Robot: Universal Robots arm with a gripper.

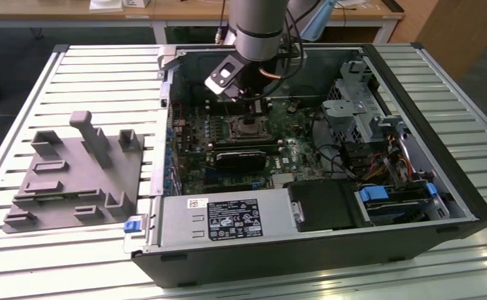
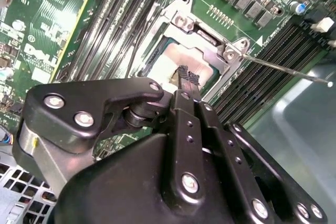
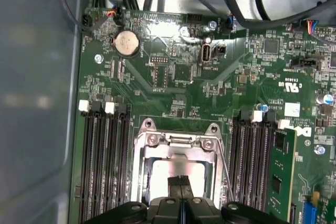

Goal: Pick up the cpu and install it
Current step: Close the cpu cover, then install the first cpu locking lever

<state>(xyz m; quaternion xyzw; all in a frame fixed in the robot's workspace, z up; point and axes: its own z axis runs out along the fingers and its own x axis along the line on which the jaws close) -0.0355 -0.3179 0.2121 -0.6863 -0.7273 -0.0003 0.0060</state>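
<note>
Claw (image 3: 181, 183) fingers are pressed together, tips right over the cpu (image 3: 163, 170); contact unclear. The shiny silver square lies flat inside the steel frame (image 3: 176, 140) directly under the claw. Black ribbed memory slots (image 3: 102, 166) flank the claw closely, with the smooth grey case wall (image 3: 37, 103) farther off. The exterior view adds a slatted tabletop (image 1: 26, 94) and a grey pegged fixture (image 1: 76, 181), both well apart from the claw.
</note>
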